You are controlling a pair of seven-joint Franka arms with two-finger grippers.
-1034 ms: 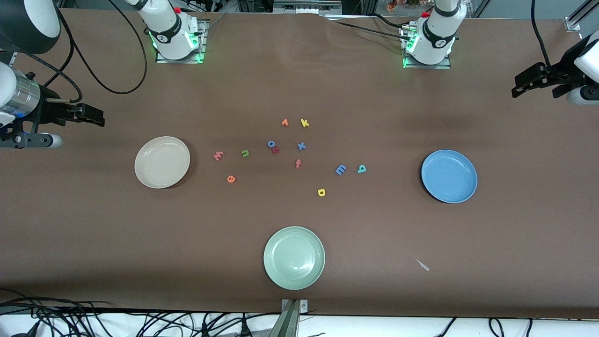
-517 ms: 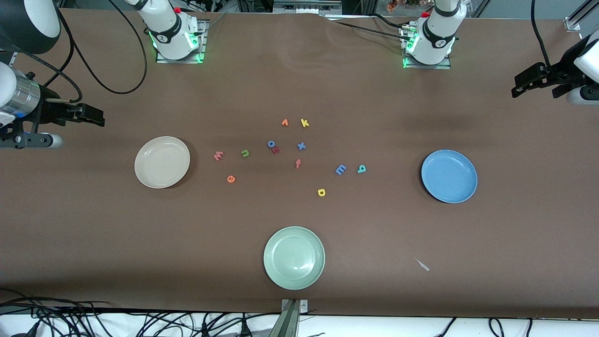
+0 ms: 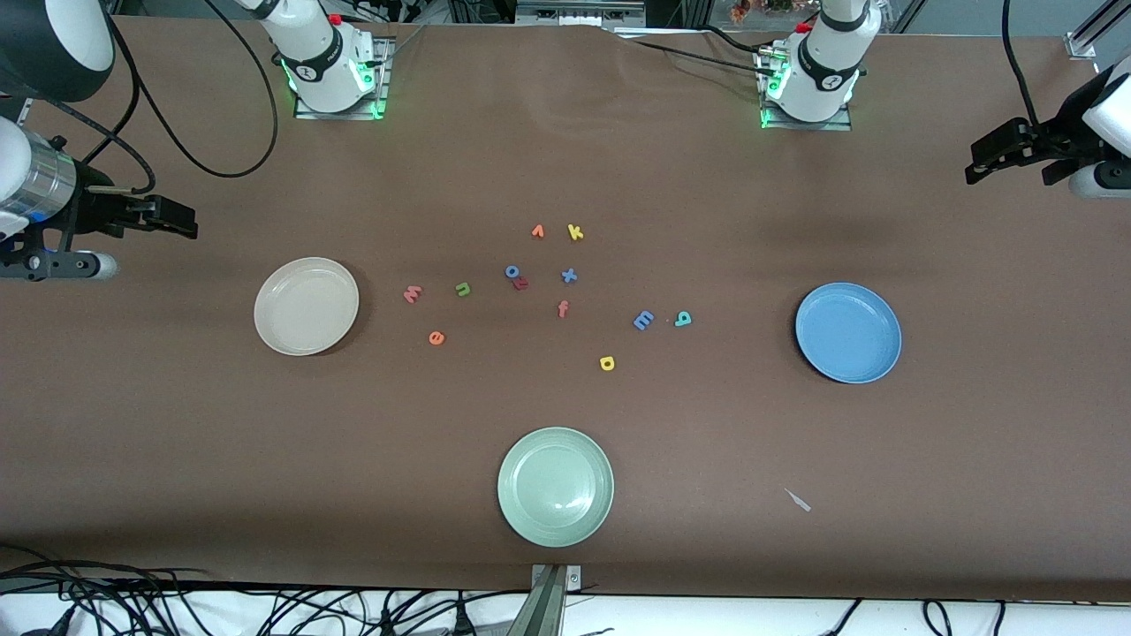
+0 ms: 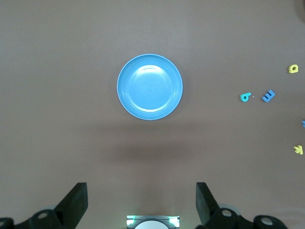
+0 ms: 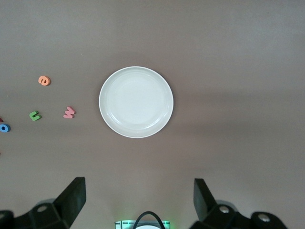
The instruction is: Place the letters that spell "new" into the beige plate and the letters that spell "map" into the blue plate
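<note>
Looking at the letters first: pinkish-red "w" (image 3: 413, 294), green "n" (image 3: 463, 289) and orange "e" (image 3: 436, 337) lie loose on the table near my beige plate (image 3: 276, 329), which holds nothing. Blue "m" (image 3: 644, 320) and teal "p" (image 3: 682, 319) sit side by side, yellow "a" (image 3: 607, 363) a bit nearer the front camera, all between the middle cluster and the blue plate (image 3: 884, 356), also bare. Yellow "k" (image 3: 575, 232), blue "x" (image 3: 569, 276), blue "o" (image 3: 512, 271) and orange-red "f" (image 3: 563, 308) fill the middle; the pale green plate (image 3: 521, 517) sits nearest the camera. My left gripper (image 4: 142, 202) hangs high at the blue plate's end, fingers wide apart, holding nothing. Right gripper (image 5: 139, 200) likewise at the beige plate's end, spread and carrying nothing
</note>
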